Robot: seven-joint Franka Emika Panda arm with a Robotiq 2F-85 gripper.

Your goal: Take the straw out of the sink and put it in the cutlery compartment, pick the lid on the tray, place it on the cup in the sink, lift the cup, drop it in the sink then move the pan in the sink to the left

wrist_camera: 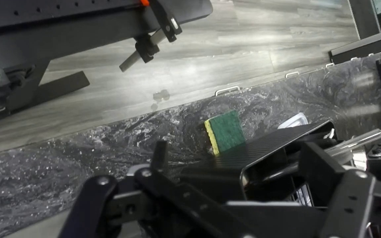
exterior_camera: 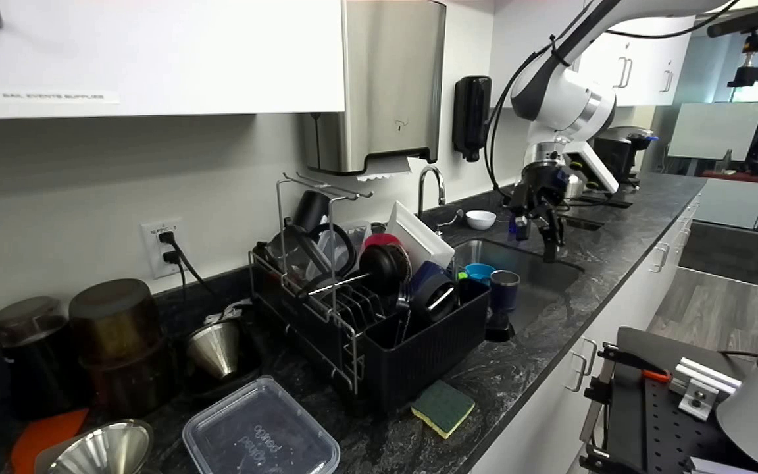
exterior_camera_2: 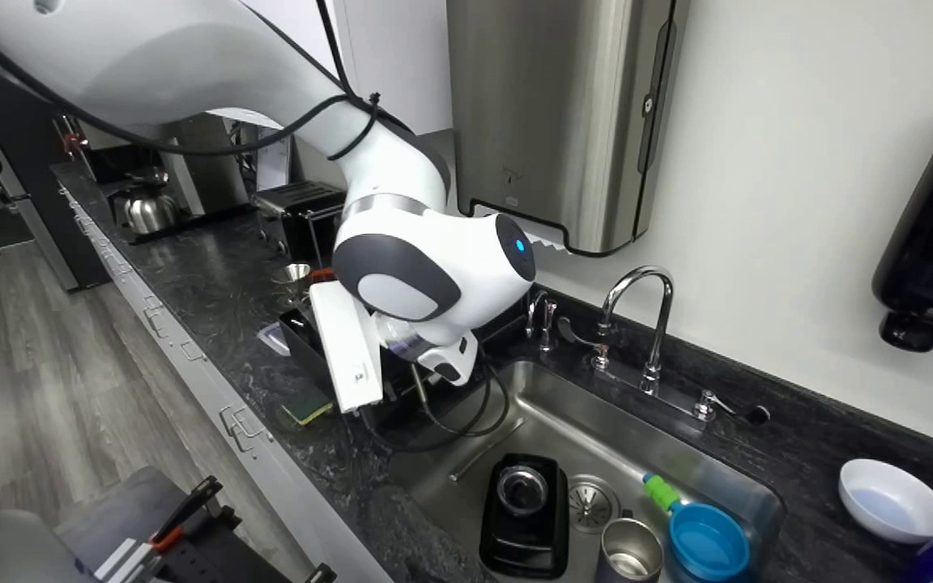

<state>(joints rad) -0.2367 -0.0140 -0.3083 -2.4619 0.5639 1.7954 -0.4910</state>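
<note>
My gripper [exterior_camera: 537, 238] hangs open above the sink [exterior_camera: 543, 283] with nothing between its fingers. In the wrist view its spread fingers [wrist_camera: 160, 155] frame the cutlery compartment [wrist_camera: 233, 155], the black bin beside the dish rack. A thin pale straw [exterior_camera_2: 487, 449] lies on the sink floor. Near it a black tray [exterior_camera_2: 521, 555] bears a round, clear-looking lid [exterior_camera_2: 521, 490]. Beside the tray stands an upright metal cup [exterior_camera_2: 631, 551], dark blue outside in an exterior view. The blue pan [exterior_camera_2: 708, 541] with its green handle sits by the cup, under the tap side.
A loaded dish rack [exterior_camera: 346, 299] adjoins the sink. A sponge [exterior_camera: 443, 407] and a plastic container [exterior_camera: 260, 428] lie on the counter. The curved tap [exterior_camera_2: 645, 324] rises behind the basin; a white bowl [exterior_camera_2: 894, 500] stands past it. A paper towel dispenser [exterior_camera: 392, 85] hangs above.
</note>
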